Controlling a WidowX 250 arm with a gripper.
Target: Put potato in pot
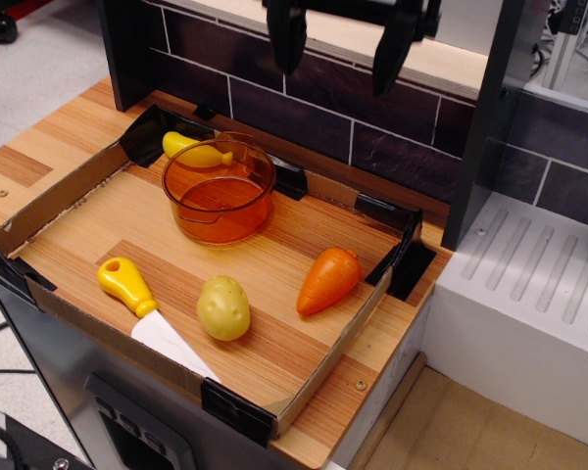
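Note:
The yellow-green potato lies on the wooden tray floor near the front, between a yellow-handled toy knife and an orange carrot. The transparent orange pot stands upright at the back left of the tray, with nothing in it. My gripper hangs high at the top of the view, above the back wall, its two black fingers spread apart and holding nothing. It is far above and behind the potato and to the right of the pot.
A yellow toy lies behind the pot. The cardboard tray rim with black corner clips surrounds the work area. A dark tiled back wall and a white drainer on the right border it.

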